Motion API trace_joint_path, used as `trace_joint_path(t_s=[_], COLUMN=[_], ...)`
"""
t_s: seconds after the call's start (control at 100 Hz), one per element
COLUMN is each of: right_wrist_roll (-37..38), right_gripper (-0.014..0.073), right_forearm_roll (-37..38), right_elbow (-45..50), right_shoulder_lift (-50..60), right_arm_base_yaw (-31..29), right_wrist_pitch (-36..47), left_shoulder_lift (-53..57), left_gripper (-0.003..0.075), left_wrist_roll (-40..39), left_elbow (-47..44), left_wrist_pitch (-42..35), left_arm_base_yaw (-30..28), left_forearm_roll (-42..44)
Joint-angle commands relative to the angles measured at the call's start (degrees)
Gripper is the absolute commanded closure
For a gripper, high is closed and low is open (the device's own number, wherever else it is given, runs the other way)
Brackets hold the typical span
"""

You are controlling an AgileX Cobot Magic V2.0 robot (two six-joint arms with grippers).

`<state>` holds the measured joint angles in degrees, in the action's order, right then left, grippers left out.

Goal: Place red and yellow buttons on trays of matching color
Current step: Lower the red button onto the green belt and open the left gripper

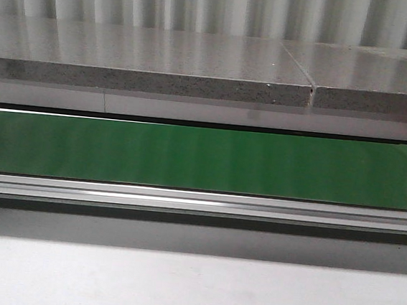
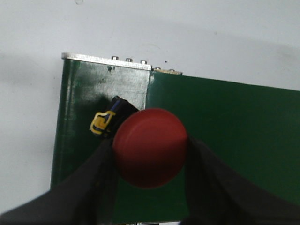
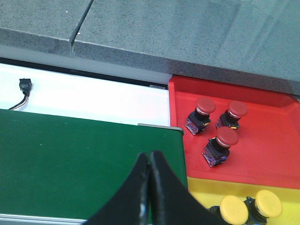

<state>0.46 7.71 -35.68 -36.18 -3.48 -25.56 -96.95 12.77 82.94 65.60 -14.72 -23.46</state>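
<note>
Black fingers (image 2: 101,183) of the left gripper (image 2: 150,161) were closed on a red button (image 2: 151,147), one finger against each side of its domed cap; the button's dark body with a yellow fitting (image 2: 104,121) projected beyond the cap, and the held button hung above the green belt (image 2: 234,126) near the belt's end, where a metal end plate (image 2: 108,61) with small screws met the white table (image 2: 187,33); the right gripper (image 3: 150,164) had its two black fingers pressed together with nothing between them, poised over the green belt's (image 3: 70,164) other end; just beside that end lay the red tray (image 3: 267,159), which held three red buttons (image 3: 202,114) (image 3: 232,114) (image 3: 221,145) grouped close together, each tilted on its dark base; the yellow tray (image 3: 206,190) adjoined the red tray on the nearer side and carried two yellow buttons (image 3: 233,209) (image 3: 267,202) side by side; a grey stone ledge (image 3: 187,33) ran behind both trays, and a small black connector with a cable (image 3: 25,89) sat on the white surface beside the belt; the front view showed only the belt (image 1: 203,158), its aluminium rail (image 1: 198,204) and the ledge (image 1: 147,60), with neither gripper in sight.
</note>
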Motion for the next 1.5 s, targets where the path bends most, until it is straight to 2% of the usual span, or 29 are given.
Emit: trace_joint_path(t_s=[0.0, 0.47, 0.57, 0.67, 0.74, 0.79, 0.84, 0.89, 0.93, 1.12, 1.29, 1.49], right_wrist_roll=[-0.5, -0.5, -0.5, -0.5, -0.5, -0.5, -0.5, -0.5, -0.5, -0.5, -0.5, -0.5], right_gripper=[0.0661, 0.0661, 0.0661, 0.0661, 0.0661, 0.0661, 0.0661, 0.0661, 0.0661, 0.0661, 0.0661, 0.0661], right_forearm_roll=[0.7, 0.7, 0.7, 0.7, 0.7, 0.7, 0.7, 0.7, 0.7, 0.7, 0.7, 0.7], right_elbow=[-1.4, -1.4, -1.4, -1.4, -1.4, -1.4, -1.4, -1.4, -1.4, -1.4, -1.4, -1.4], right_shoulder_lift=[0.3, 0.3, 0.3, 0.3, 0.3, 0.3, 0.3, 0.3, 0.3, 0.3, 0.3, 0.3], right_arm_base_yaw=[0.0, 0.0, 0.0, 0.0, 0.0, 0.0, 0.0, 0.0, 0.0, 0.0, 0.0, 0.0], right_wrist_pitch=[4.6, 4.6, 4.6, 4.6, 4.6, 4.6, 4.6, 4.6, 4.6, 4.6, 4.6, 4.6], left_shoulder_lift=[2.8, 2.8, 2.8, 2.8, 2.8, 2.8, 2.8, 2.8, 2.8, 4.7, 8.9, 10.2], left_gripper=[0.074, 0.0739, 0.0706, 0.0557, 0.0386, 0.0235, 0.0123, 0.0051, 0.0024, 0.0062, 0.0069, 0.0069], left_wrist_roll=[0.4, 5.5, 6.4, 7.7, 9.8, 11.0, 11.6, 12.0, 12.2, 12.2, 11.9, 6.7], left_elbow=[-0.3, -7.3, -7.3, -7.3, -7.3, -7.3, -7.2, -7.0, -6.7, -4.2, -2.9, -2.9], left_wrist_pitch=[-2.7, -6.7, -6.4, -5.3, -4.8, -4.1, -3.5, -3.0, -2.1, -1.0, -5.1, -9.9], left_arm_base_yaw=[0.5, 0.5, 0.5, 0.5, 0.5, 0.5, 0.5, 0.5, 0.5, 0.5, 0.4, -2.1], left_forearm_roll=[-1.7, -1.7, -1.7, -2.0, -3.8, -5.6, -7.2, -8.4, -9.0, -9.9, -8.9, -1.0])
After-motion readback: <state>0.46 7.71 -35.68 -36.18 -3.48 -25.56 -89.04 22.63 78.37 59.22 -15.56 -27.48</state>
